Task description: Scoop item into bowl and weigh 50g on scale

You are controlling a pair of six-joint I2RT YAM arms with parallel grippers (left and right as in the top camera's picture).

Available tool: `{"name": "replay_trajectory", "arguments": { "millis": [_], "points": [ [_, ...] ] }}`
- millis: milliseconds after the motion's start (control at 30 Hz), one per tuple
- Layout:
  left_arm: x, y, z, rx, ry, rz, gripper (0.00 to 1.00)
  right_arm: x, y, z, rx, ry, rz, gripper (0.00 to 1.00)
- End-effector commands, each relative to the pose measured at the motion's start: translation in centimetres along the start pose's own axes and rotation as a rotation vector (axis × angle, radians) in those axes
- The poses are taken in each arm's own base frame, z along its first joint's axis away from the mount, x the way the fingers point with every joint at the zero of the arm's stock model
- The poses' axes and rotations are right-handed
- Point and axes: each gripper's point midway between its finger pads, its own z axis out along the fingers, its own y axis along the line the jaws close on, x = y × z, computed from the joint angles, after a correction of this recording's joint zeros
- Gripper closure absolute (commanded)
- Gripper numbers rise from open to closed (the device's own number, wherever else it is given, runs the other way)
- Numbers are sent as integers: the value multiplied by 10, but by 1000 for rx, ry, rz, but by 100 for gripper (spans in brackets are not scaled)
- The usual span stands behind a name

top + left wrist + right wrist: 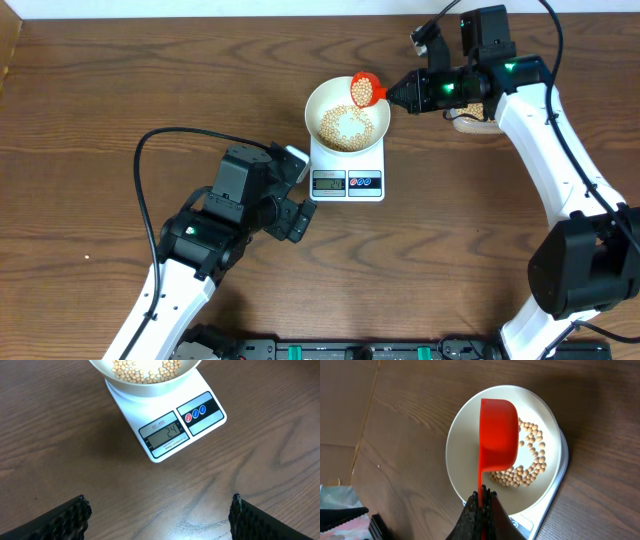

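The white bowl (347, 112) stands on the white scale (348, 170) mid-table, with pale tan beans (343, 126) heaped in it. Over the bowl's right rim hangs a red scoop (364, 89) with beans in it, and my right gripper (398, 93) is shut on its handle. In the right wrist view the scoop (496, 435) is turned on its side above the bowl (465, 460) and the beans (527, 465). My left gripper (300, 212) stands open just left of the scale's front. In the left wrist view its fingers (65, 519) are wide apart, facing the scale's lit display (167, 434).
A container of beans (472, 115) lies half hidden behind my right arm at the right. A black cable (150, 180) loops over the table to the left of my left arm. A black rail (350, 350) runs along the front edge.
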Motion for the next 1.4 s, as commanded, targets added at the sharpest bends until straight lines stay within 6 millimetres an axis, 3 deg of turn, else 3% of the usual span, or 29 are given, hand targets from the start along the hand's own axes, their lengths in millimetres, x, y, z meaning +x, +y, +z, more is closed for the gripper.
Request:
{"name": "replay_trajectory", "arguments": {
  "millis": [0,200,700,1367],
  "points": [
    [2,-3,1,15,3,-4,9,-4,14,-3,-13,-12,-27,99],
    [2,-3,1,15,3,-4,9,-1,18,2,-3,2,-67,99],
    [2,-3,1,15,3,-4,9,2,0,4,125,12,-139,99],
    [2,-3,1,15,3,-4,9,3,22,23,160,19,-307,99]
  ]
}}
